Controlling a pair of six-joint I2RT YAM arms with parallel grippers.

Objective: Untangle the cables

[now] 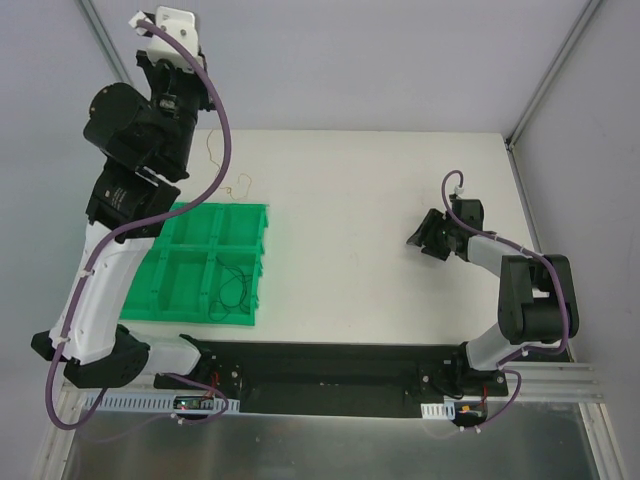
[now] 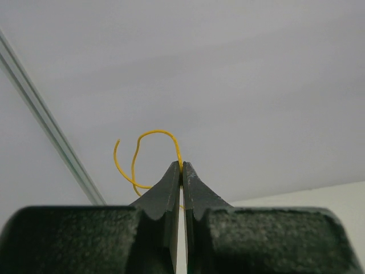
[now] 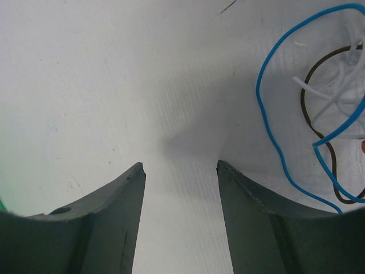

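well, the left gripper (image 2: 181, 167) has its fingers pinched fully together on a yellow wire (image 2: 149, 135), caught only at the very tips, with its loop curling toward eleven o'clock, high above the table (image 1: 360, 200). the right gripper (image 3: 179, 168) gapes wide and holds nothing, with the wad of cables (image 3: 333, 103) on the table at two o'clock beside it. so slim a hold could probably let the wire slip out if the arm swings quickly.

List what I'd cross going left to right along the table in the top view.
Green tray, with a dark cable at its right end → bare table → right gripper → right arm's elbow. The left arm and the yellow cable overlap the tray's span, so I've left them out.
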